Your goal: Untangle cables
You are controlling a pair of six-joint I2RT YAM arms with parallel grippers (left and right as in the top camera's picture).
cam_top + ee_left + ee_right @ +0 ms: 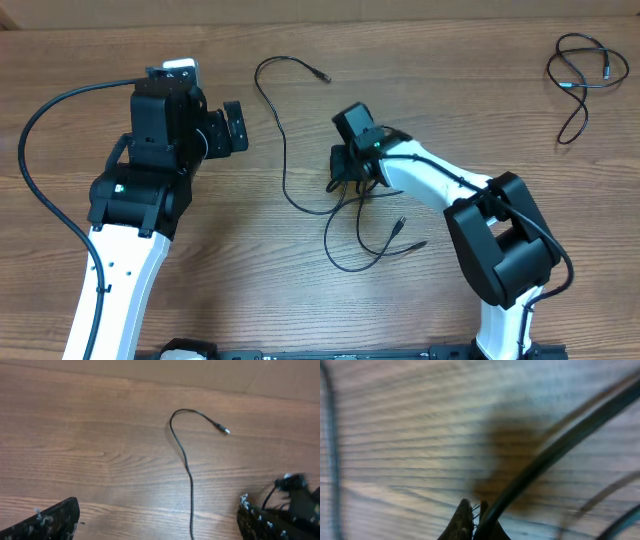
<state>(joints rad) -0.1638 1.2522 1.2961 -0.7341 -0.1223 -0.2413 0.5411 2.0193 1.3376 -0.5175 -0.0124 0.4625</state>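
On the left of the wooden surface (300,30), the left claw (236,127) hovers with its fingers spread wide and nothing between them. A long cable (283,150) with a small plug end runs just to its right, apart from it. At centre, the right claw (343,182) is pressed together on one black strand of the tangled cables (358,222) (its wrist view shows the strand caught right at the tips), and the loops trail below it. Far right, well apart from both arms, a coiled cable (585,85) lies alone.
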